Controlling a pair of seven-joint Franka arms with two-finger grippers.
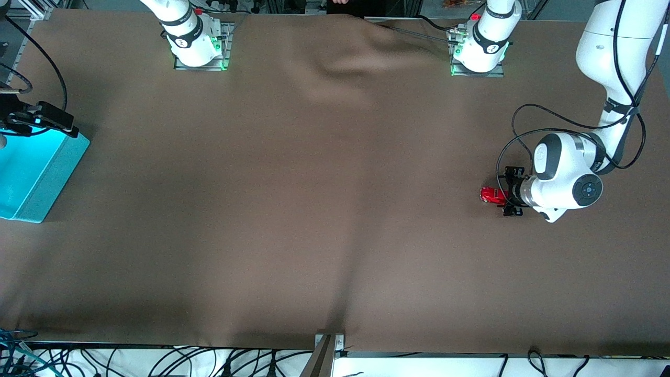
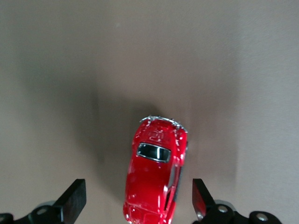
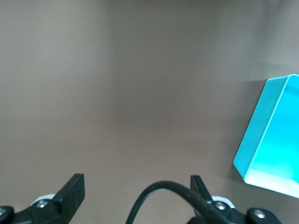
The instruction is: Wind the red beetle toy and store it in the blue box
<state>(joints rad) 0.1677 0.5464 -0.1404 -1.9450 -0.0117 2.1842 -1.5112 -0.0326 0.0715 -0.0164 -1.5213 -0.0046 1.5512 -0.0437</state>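
A: The left gripper (image 2: 137, 200) is hanging low over the toy (image 2: 156, 170), fingers (image 2: 74, 198) spread wide, one on each flank and neither touching. Why so?

B: Judging by the task, it is lining up a side grasp: the fingers are bracketing the body across its width, so closing would pinch the flanks and leave the wheels free for winding.

A: Where is the toy (image 1: 492, 195) lying?

B: On the brown cloth (image 1: 314, 209) at the left arm's end of the table, wheels down.

A: And the box (image 1: 31, 167)?

B: It is sitting at the right arm's end, well apart from the toy, open side up.

A: What is the right gripper (image 3: 135, 196) doing?

B: It is waiting near the box (image 3: 271, 140), fingers parted and holding nothing, probably placed to receive or steady the toy.
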